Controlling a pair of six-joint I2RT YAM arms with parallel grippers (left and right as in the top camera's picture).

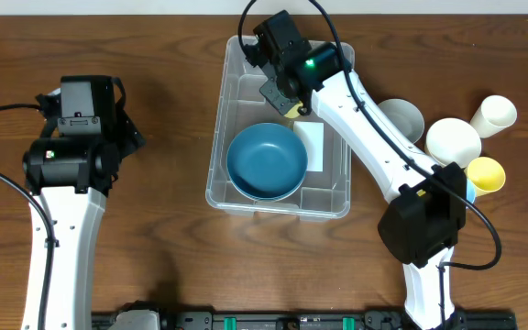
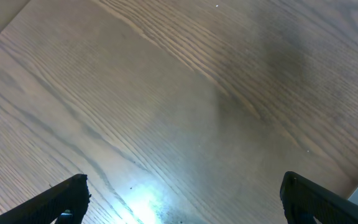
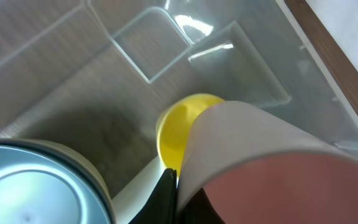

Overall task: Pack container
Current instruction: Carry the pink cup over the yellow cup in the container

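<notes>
Inside the container [image 1: 330,183] — one blue bowl [image 1: 266,161], one cup [image 3: 247,155] pinched by right jaws — left jaws spread wide

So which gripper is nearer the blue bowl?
Right. The right gripper is over the container, just behind the blue bowl; the left gripper is outside it, over the table.
</notes>
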